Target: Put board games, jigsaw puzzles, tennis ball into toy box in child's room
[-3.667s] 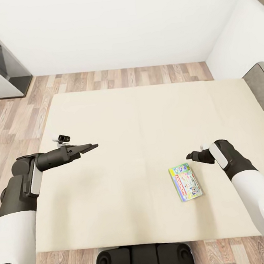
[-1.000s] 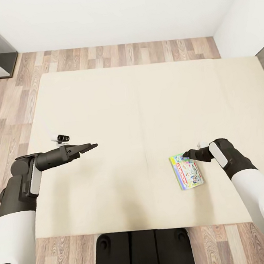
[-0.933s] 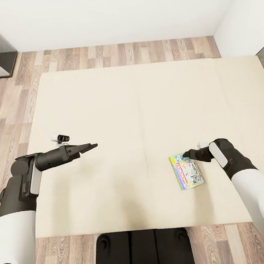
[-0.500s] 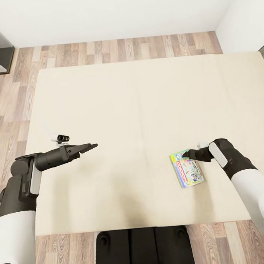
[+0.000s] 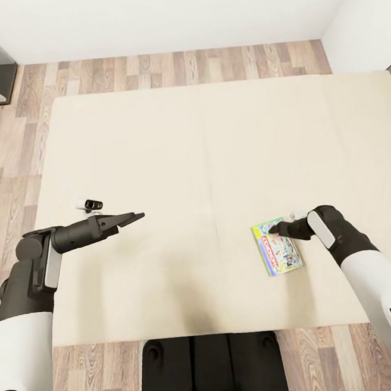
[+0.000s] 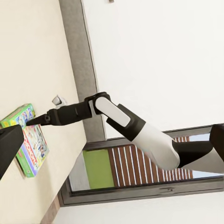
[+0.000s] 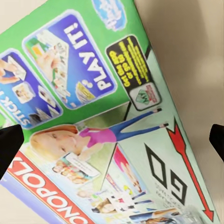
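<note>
Right gripper poised over one board game on the bed; nothing boxed as far as I could see.

Nearest me, the right gripper (image 5: pixel 274 229) hung over the far end of the board game (image 5: pixel 277 254), which lay flat on the cream mattress of the bed (image 5: pixel 172 138), towards its near right part. In the right wrist view the board game (image 7: pixel 102 126) spread wide between the two dark fingertips (image 7: pixel 9 142), which stood far apart at either side, so I judged the jaws spread and the game not yet gripped. The left gripper (image 5: pixel 139 215) hovered well away over the left of the mattress, fingers spread wide on nothing. Beyond lay bare mattress, then wood floor (image 5: pixel 165 70). I judged this pickup was barely begun, with carrying the game to the toy box and gathering the other toys left to do.
</note>
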`<state>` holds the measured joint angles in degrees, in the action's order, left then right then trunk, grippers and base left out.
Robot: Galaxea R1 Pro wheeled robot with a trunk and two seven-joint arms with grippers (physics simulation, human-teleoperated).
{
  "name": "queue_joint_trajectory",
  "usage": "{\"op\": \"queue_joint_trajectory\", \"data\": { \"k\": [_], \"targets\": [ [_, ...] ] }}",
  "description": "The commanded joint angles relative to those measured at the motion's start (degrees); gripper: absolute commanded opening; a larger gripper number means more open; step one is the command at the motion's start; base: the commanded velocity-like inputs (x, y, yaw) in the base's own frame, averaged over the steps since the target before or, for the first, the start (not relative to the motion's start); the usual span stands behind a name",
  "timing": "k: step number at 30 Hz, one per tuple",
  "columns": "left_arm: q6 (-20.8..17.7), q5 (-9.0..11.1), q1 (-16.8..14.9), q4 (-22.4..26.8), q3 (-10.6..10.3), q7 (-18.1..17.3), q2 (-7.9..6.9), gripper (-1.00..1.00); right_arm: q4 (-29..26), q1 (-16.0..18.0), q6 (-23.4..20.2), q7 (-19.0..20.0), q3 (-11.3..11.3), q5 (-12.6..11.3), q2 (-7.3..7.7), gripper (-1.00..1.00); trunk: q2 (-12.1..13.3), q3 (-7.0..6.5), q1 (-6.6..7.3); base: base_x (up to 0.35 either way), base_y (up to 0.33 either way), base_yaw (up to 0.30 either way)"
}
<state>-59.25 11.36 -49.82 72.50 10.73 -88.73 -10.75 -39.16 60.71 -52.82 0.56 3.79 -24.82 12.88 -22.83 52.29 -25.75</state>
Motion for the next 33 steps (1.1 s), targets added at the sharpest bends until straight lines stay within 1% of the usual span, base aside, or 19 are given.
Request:
{"op": "queue_joint_trajectory", "data": {
  "k": [1, 6, 9, 10, 11, 14, 15, 17, 21, 23, 33],
  "targets": [
    [-0.61, -0.03, -0.02, 0.01, -0.01, -0.22, 0.00, 1.00, -0.06, 0.02, -0.18, 0.06, 0.57, 0.03, 0.10, 1.00, -0.09, 0.08, -0.03, 0.000, 0.000, 0.000],
    [-0.61, -0.03, -0.02, 0.01, -0.01, -0.22, 0.02, 1.00, -0.05, 0.02, -0.17, 0.06, 1.92, 0.03, 0.12, 1.00, -0.09, 0.12, -0.03, 0.000, 0.000, 0.000],
    [-0.61, -0.03, -0.02, 0.01, -0.01, -0.22, 0.02, 1.00, -0.05, 0.02, -0.16, 0.06, 2.35, 0.03, 0.13, 1.00, -0.09, 0.13, -0.03, 0.000, 0.000, 0.000],
    [-0.70, -0.12, -0.02, 0.01, 0.01, -0.13, -0.10, 1.00, 0.29, -0.31, 0.17, 0.39, 2.68, -0.23, 0.46, 1.00, -0.09, 0.13, -0.03, 0.000, 0.000, 0.000],
    [-0.70, -0.12, -0.02, 0.01, 0.01, -0.13, -0.10, 1.00, 0.58, -0.50, 0.52, 0.75, 2.96, -0.74, 0.78, 1.00, -0.09, 0.13, -0.03, 0.000, 0.000, 0.000],
    [-0.70, -0.12, -0.02, 0.01, 0.01, -0.13, -0.10, 1.00, 1.44, -0.50, 1.54, 1.86, 3.85, -3.52, 1.74, 1.00, -0.09, 0.13, -0.03, 0.000, 0.000, 0.000],
    [-0.70, -0.12, -0.02, 0.01, 0.01, -0.13, -0.10, 1.00, 1.75, -0.50, 1.88, 2.25, 4.17, -4.31, 1.88, 1.00, -0.09, 0.13, -0.03, 0.000, 0.000, 0.000],
    [-0.70, -0.12, -0.02, 0.01, 0.01, -0.13, -0.10, 1.00, 2.29, -0.50, 2.05, 2.85, 4.70, -5.01, 1.88, 1.00, -0.09, 0.13, -0.03, 0.000, 0.000, 0.000],
    [-0.70, -0.12, -0.02, 0.01, 0.01, -0.13, -0.10, 1.00, 2.51, -0.50, 2.05, 3.89, 5.79, -4.89, 1.88, 1.00, -0.09, 0.13, -0.03, 0.000, 0.000, 0.000],
    [-0.70, -0.12, -0.02, 0.01, 0.01, -0.13, -0.10, 1.00, 2.41, -0.50, 2.05, 4.37, 6.35, -4.38, 1.88, 1.00, -0.09, 0.13, -0.03, 0.000, 0.000, 0.000],
    [-0.70, -0.12, -0.02, 0.01, 0.01, -0.13, -0.10, 1.00, 2.99, -0.50, 2.05, 6.88, 9.14, -4.21, 1.88, 1.00, -0.09, 0.13, -0.03, 0.000, 0.000, 0.000]
  ]
}}
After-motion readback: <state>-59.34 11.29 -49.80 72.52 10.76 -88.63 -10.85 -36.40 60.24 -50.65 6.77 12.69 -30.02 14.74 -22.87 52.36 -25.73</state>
